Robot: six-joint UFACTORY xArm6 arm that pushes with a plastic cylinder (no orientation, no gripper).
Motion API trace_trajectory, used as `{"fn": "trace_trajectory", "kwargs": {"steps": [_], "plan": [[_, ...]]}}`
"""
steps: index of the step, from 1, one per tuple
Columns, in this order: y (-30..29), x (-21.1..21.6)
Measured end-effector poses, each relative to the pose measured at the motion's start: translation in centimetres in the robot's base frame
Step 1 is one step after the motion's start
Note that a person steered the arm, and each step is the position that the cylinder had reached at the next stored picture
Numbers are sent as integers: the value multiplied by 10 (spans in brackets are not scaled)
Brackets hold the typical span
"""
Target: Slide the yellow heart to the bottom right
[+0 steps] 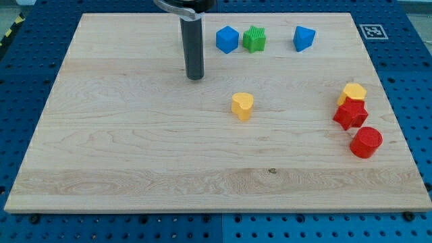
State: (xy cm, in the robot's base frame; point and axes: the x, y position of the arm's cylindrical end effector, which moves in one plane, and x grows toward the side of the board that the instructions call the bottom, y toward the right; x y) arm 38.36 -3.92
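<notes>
Tip (195, 77) of my rod, which carries no claw, stands apart from the yellow heart (242, 106), on its top-left side, opposite the table's (135, 169) bottom-right corner.

Wooden board (135, 148) carries yellow heart (242, 105), six other blocks

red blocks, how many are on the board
2, both near the view's right edge: a red star touching the yellow block above it, and a red cylinder just below. None looks hidden.
</notes>
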Motion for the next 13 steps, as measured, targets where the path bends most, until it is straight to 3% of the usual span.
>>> {"fn": "trace_trajectory", "kwargs": {"steps": [4,8,13], "plan": [[106,87],[58,102],[117,151]]}}
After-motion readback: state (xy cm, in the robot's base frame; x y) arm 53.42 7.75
